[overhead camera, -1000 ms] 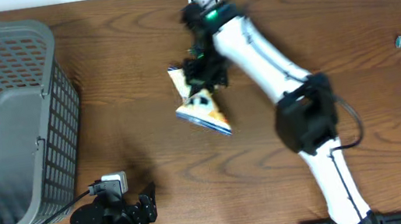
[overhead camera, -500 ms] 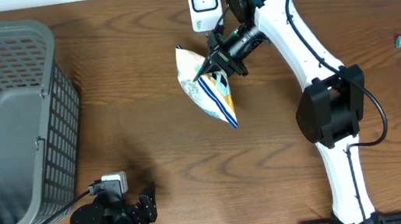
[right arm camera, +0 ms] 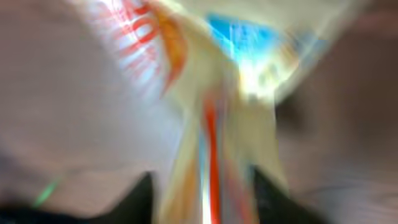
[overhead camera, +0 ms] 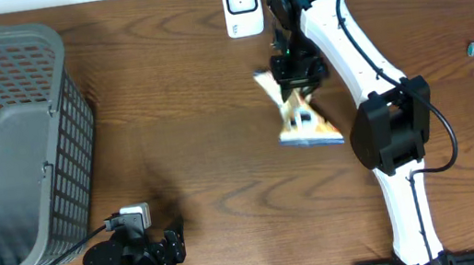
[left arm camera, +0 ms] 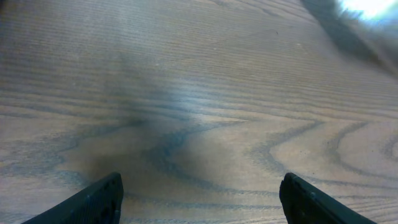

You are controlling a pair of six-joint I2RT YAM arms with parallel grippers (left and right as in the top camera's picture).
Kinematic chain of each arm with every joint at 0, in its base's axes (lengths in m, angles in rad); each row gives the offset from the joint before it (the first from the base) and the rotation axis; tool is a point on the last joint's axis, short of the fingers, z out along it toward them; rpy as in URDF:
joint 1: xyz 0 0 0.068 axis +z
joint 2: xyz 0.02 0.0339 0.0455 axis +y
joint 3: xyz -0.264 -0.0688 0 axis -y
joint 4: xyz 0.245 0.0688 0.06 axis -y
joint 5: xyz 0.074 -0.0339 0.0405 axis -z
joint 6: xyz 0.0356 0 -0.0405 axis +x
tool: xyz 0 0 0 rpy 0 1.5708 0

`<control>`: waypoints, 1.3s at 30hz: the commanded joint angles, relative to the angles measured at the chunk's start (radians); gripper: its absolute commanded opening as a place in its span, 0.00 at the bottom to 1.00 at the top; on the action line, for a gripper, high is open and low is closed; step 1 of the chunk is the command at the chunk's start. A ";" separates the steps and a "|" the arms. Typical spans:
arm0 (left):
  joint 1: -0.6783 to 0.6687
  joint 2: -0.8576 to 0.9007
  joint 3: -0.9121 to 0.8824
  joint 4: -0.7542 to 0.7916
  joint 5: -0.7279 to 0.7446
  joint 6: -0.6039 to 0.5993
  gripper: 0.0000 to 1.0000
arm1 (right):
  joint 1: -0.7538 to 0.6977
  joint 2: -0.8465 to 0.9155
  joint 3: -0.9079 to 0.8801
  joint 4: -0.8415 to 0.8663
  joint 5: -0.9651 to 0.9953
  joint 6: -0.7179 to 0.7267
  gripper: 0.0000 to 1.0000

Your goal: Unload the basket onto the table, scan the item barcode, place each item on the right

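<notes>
The right gripper (overhead camera: 296, 78) hangs over the snack bag (overhead camera: 308, 121), whose narrow top sits right at the fingertips. Both views are too blurred to tell whether the jaws are clamped on it. The scanner (overhead camera: 241, 4) stands near, ahead and left of this gripper, while the left gripper (left arm camera: 200, 185) is spread wide over bare table (left arm camera: 199, 93), holding nothing.

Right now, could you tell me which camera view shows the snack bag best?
Overhead: it shows the whole snack bag, though slightly blurred. The right wrist view gives only a smeared close-up of it; the left wrist view shows none of it.
</notes>
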 commanded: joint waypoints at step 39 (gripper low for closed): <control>0.002 -0.005 0.003 -0.013 0.012 -0.006 0.80 | 0.037 -0.099 -0.442 0.260 0.098 0.308 0.01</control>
